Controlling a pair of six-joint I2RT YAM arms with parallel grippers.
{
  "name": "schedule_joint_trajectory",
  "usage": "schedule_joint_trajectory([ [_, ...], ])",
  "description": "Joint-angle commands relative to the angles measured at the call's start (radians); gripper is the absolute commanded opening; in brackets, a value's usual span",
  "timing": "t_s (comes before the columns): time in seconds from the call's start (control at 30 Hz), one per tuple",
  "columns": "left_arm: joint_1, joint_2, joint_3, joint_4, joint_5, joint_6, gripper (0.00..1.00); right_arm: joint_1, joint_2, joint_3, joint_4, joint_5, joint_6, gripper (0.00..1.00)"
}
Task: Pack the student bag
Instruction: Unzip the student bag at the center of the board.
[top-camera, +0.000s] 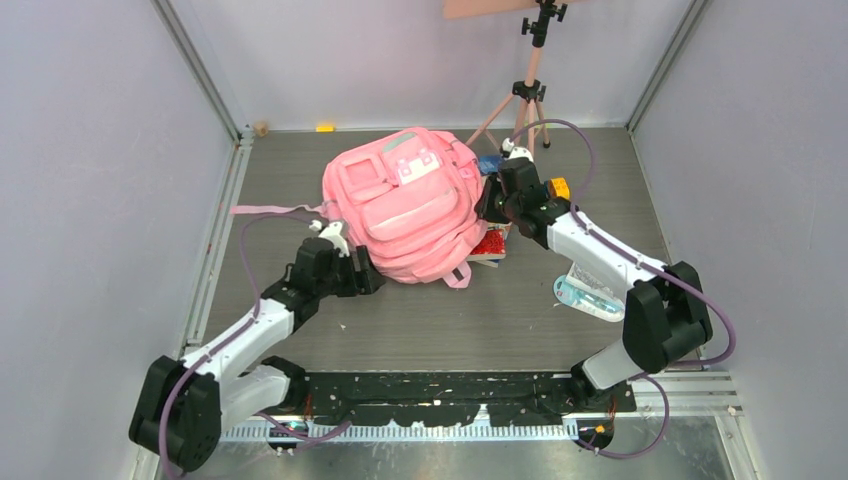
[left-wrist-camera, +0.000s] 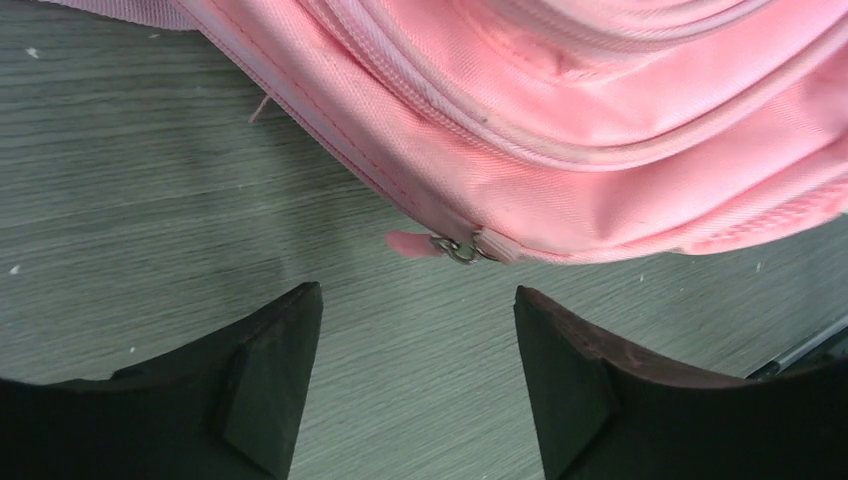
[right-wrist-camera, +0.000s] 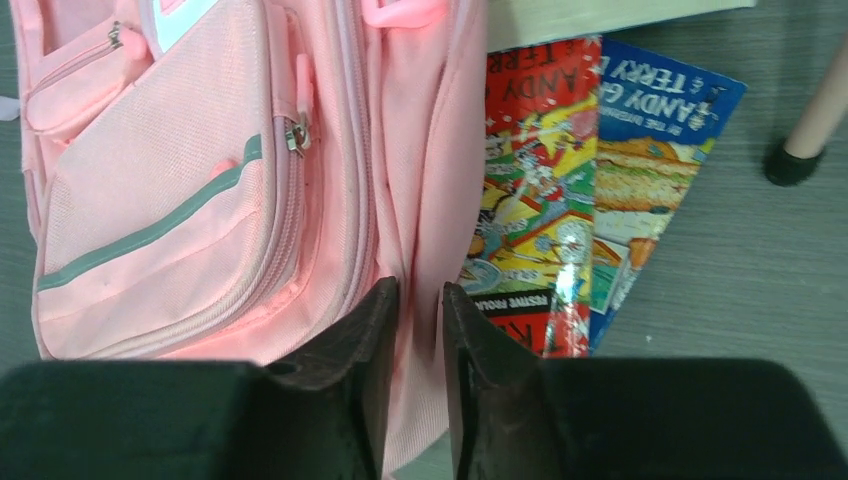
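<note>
**Student bag.** The student bag (top-camera: 415, 205) lies on the grey surface (top-camera: 450, 320), front pockets facing up, with one pink strap (top-camera: 270, 210) trailing out flat from its left side.

**Left tool.** The left tool (left-wrist-camera: 418, 295) sits at the near left edge of the bag, low over the surface. Its fingers (left-wrist-camera: 275, 370) are spread wide with only bare surface between them. A pink zipper pull (left-wrist-camera: 440, 245) on the bag's lower seam lies just ahead of the fingertips, not touching them.

**Right tool.** The right tool (right-wrist-camera: 415, 290) sits at the right side of the bag, over its side panel. Its fingers (right-wrist-camera: 355, 370) stand nearly together, leaving a narrow gap in which pink fabric shows. Whether the fabric is pinched cannot be told.

**Other items.** Two illustrated books (right-wrist-camera: 560, 200), one red and one blue, lie against the right side of the bag, partly under it. A tripod (top-camera: 530, 90) stands behind the bag.
</note>
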Motion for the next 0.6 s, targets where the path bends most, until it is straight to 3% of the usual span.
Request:
schedule_joint_trajectory([
  [0.0, 0.016, -0.109, -0.006, 0.001, -0.055, -0.013, 0.76, -0.017, -0.101, 0.043, -0.068, 0.12, -0.112, 0.35],
  [0.13, 0.063, -0.2, 0.029, -0.108, -0.091, -0.029, 0.84, -0.017, -0.148, 0.057, -0.128, 0.206, -0.171, 0.67],
  [0.2, 0.104, -0.227, 0.043, -0.149, -0.079, -0.034, 0.88, -0.016, -0.179, 0.057, -0.149, 0.198, -0.198, 0.74],
  [0.37, 0.262, -0.235, 0.049, -0.187, 0.013, -0.074, 0.92, 0.016, -0.283, 0.007, -0.131, -0.002, -0.342, 0.77],
  [0.57, 0.36, -0.177, 0.035, -0.144, 0.088, -0.072, 0.94, 0.287, -0.273, -0.001, -0.132, 0.096, -0.555, 0.81],
])
